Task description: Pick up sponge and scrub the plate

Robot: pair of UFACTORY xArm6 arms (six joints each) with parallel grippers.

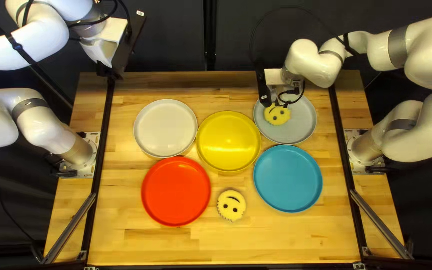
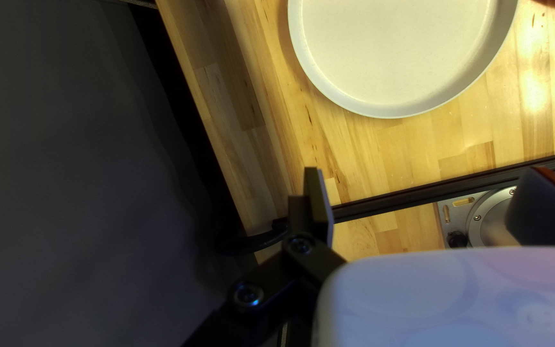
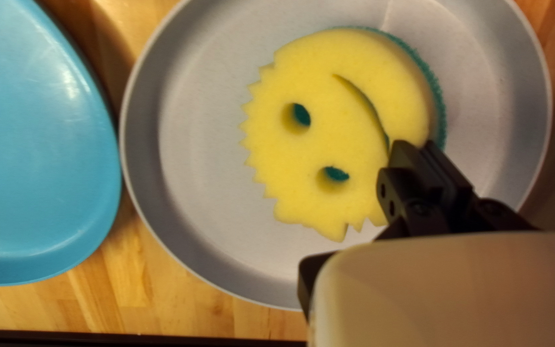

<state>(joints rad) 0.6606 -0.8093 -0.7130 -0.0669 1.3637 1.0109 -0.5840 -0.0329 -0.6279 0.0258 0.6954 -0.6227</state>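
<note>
In the top left view my right gripper [image 1: 267,101] is at a yellow smiley sponge [image 1: 277,114] on the grey plate [image 1: 301,122]. In the right wrist view my right gripper [image 3: 417,151] is shut on the edge of the sponge [image 3: 316,138] beside its mouth slit, fingers close together. The sponge's green side faces down over the grey plate [image 3: 203,122]; the held edge is partly hidden. My left gripper [image 1: 115,75] hangs by the far left table corner. In the left wrist view my left gripper [image 2: 428,193] stands wide open, with nothing held.
A white plate [image 1: 165,128], yellow plate [image 1: 229,141], red plate [image 1: 176,191] and blue plate [image 1: 288,179] lie around the table's middle. A second smiley sponge [image 1: 231,205] rests between the red and blue plates. Dark rails run along both sides.
</note>
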